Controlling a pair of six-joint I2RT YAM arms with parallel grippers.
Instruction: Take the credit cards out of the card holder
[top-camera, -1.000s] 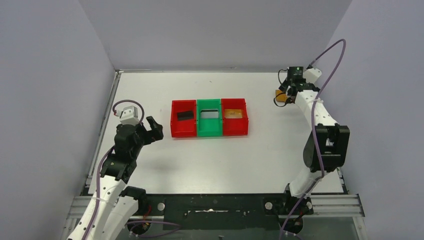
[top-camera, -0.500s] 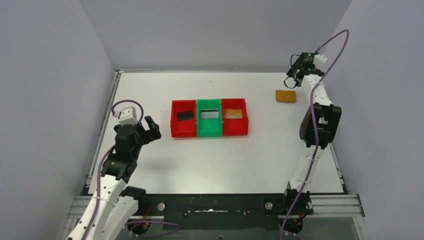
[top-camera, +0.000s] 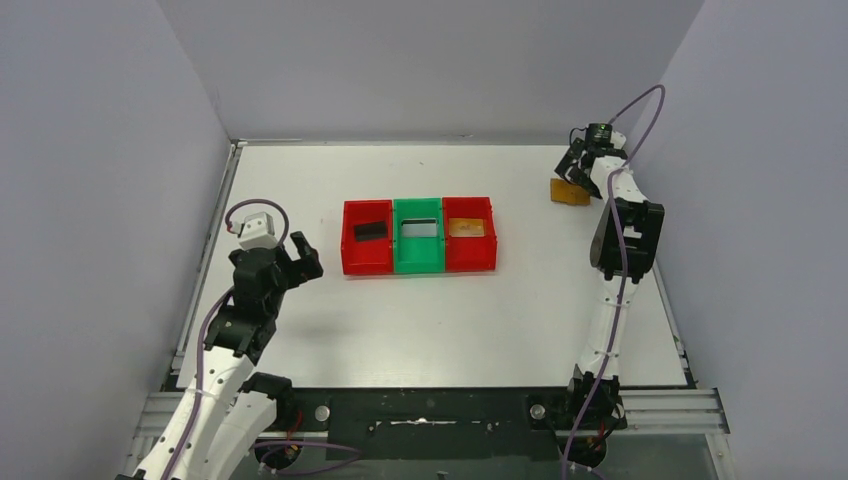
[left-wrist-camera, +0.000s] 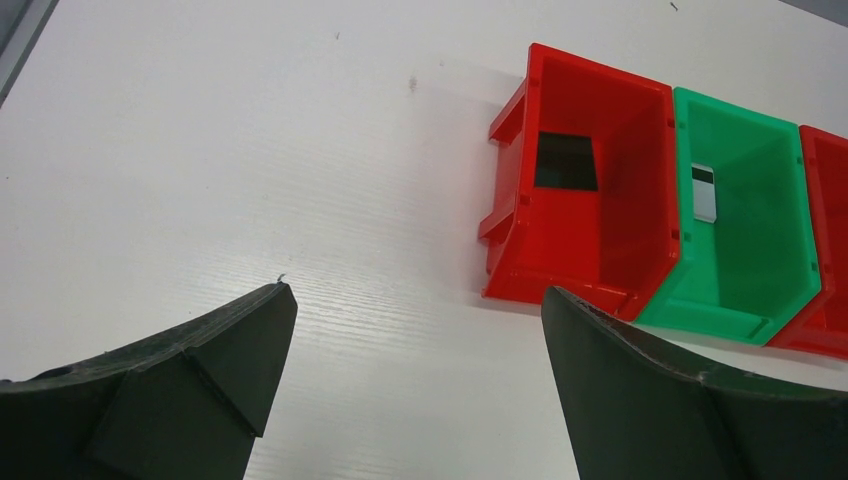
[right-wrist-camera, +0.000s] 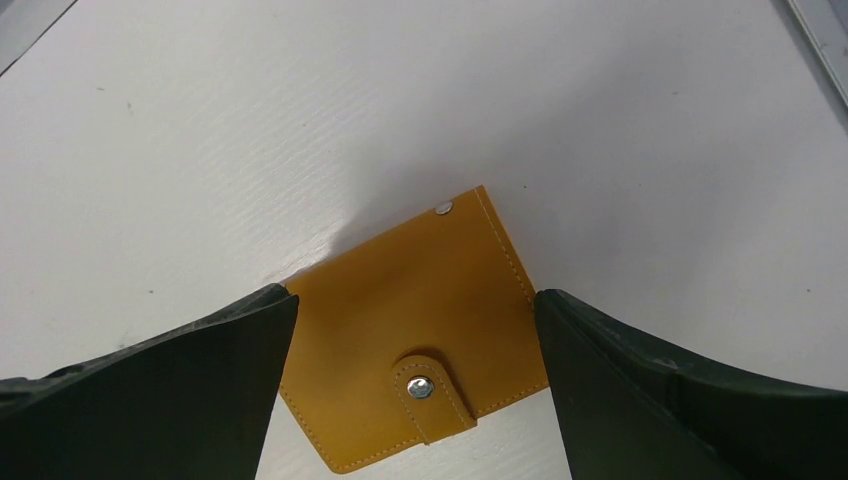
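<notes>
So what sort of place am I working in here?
Probably a lab test cell, not a home: plain grey walls box in a white tabletop, the left arm and right arm are bolted to a metal rail at its near edge, and a row of red and green plastic bins sits mid-table.

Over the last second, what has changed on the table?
The right tool came down, open, straddling the card holder. Nothing was gripped. The card holder, left tool and bins stayed put.
</notes>
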